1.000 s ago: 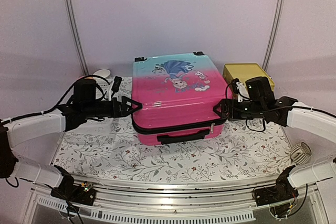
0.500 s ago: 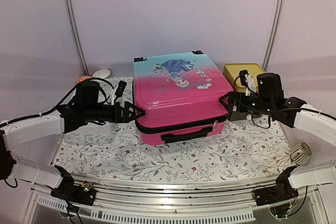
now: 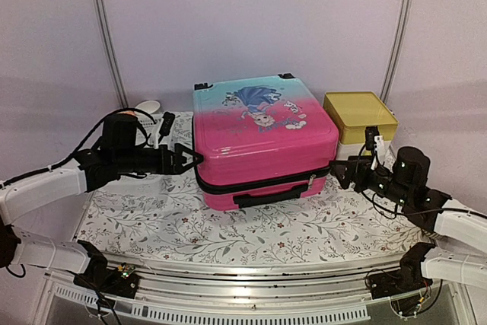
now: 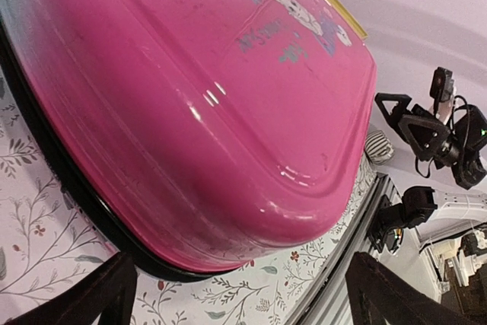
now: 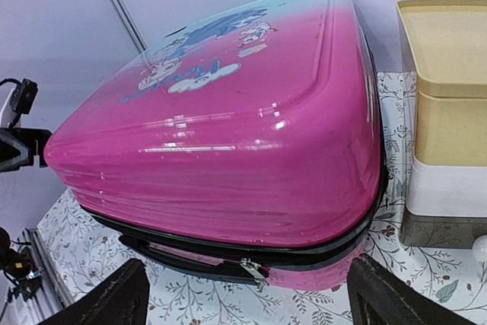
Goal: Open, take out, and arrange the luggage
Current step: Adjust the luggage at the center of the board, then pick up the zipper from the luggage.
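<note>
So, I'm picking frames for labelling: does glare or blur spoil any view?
Top external: soft, even light, fairly sharp, only a mild sheen on the luggage. Left wrist: small highlights on the shell, its own fingers dark and soft. Right wrist: a streak of glare across the shell, print readable.

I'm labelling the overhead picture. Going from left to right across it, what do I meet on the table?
Left hand → suitcase → yellow-topped box. The right hand sits in front of the box's left part, so I leave it out of the order.
</note>
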`<control>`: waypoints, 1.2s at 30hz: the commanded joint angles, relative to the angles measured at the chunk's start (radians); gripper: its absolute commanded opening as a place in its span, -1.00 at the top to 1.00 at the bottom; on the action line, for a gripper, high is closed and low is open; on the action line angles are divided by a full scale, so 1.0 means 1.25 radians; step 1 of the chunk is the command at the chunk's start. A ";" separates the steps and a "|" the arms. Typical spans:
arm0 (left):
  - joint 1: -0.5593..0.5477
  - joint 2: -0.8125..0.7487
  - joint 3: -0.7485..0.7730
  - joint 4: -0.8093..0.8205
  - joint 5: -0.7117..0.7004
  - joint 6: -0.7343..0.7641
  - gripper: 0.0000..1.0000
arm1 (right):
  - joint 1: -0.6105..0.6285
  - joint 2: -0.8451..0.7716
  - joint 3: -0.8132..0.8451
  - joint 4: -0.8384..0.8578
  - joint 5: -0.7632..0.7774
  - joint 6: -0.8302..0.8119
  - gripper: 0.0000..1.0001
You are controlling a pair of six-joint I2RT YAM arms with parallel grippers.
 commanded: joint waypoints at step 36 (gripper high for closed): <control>0.007 0.039 -0.038 0.088 0.035 0.024 -0.97 | 0.122 0.470 -0.350 0.969 0.052 -0.241 -0.54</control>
